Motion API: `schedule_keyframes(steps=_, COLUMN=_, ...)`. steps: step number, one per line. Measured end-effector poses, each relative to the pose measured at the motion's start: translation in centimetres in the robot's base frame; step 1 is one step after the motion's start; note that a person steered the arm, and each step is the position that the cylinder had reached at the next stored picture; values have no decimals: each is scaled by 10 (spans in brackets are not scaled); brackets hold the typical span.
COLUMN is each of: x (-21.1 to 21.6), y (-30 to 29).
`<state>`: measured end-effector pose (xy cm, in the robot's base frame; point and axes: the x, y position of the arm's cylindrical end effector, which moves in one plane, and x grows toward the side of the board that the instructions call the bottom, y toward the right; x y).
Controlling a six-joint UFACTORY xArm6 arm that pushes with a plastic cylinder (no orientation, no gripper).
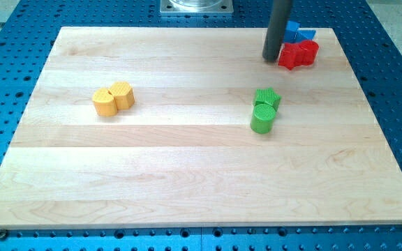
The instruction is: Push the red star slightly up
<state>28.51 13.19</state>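
The red star (299, 54) lies near the board's top right corner. A blue block (300, 32) sits just above it, touching it, its shape partly hidden. My tip (271, 59) is at the end of the dark rod, just left of the red star, close to or touching its left side.
Two yellow blocks (114, 98) sit touching each other at the board's left middle. A green block (266, 98) and a green cylinder (262, 118) sit together right of centre. The wooden board (187, 174) lies on a blue perforated table (396, 84).
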Motion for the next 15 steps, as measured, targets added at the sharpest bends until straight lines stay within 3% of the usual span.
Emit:
schedule_keyframes(steps=2, x=79, y=-14)
schedule_keyframes(steps=4, x=44, y=66)
schedule_keyframes(steps=6, x=6, y=70)
schedule_keyframes(steps=9, x=11, y=72)
schedule_keyframes(steps=10, x=61, y=67)
schedule_keyframes(steps=11, x=172, y=89)
schedule_keyframes(steps=12, x=200, y=89)
schedule_keyframes(steps=15, x=201, y=91)
